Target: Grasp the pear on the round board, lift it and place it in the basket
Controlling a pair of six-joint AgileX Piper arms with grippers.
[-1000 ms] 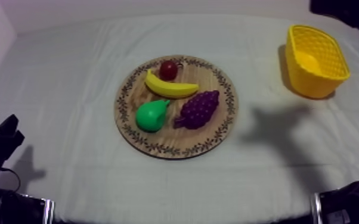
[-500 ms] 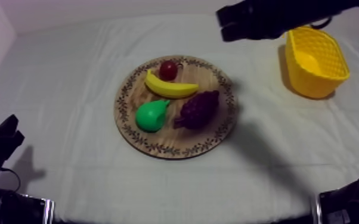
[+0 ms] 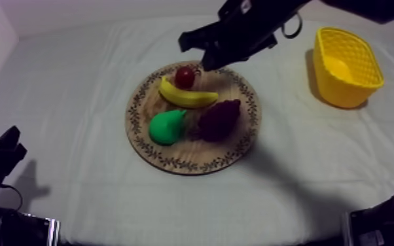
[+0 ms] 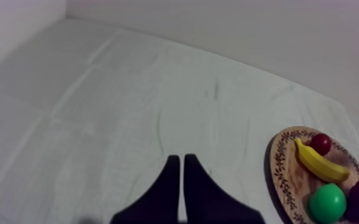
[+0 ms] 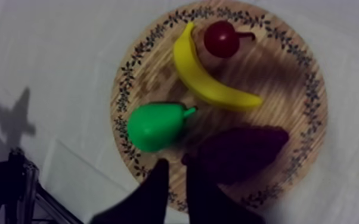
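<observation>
A: From above, how far along is it?
B: Barely begun, I'd judge. The pear [image 3: 167, 126] lies on the wooden board [image 3: 193, 164], just beside the grapes [image 3: 219, 119] and near the banana [image 3: 188, 97]. The yellow basket [image 3: 347, 93] stands well apart, at the right of the worktop [image 3: 75, 78]. Grasp, lift, carry and drop are all left.
A: And the arms?
B: The right arm reaches in from the upper right. The right end effector [image 3: 197, 52] hangs over the board's far rim near the small red fruit [image 3: 185, 76], apart from the pear. The left end effector [image 3: 2, 152] sits low at its own side.
A: Left wrist view?
B: Its fingers lie together as a narrow wedge, clenched on nothing, over bare cloth. The board is off to one side.
A: Right wrist view?
B: It looks down on the board. The fingers are close together and hold nothing, with their tips between pear and grapes. As far as I can judge they are above the fruit and not touching it. They would need to part before closing round the pear.
</observation>
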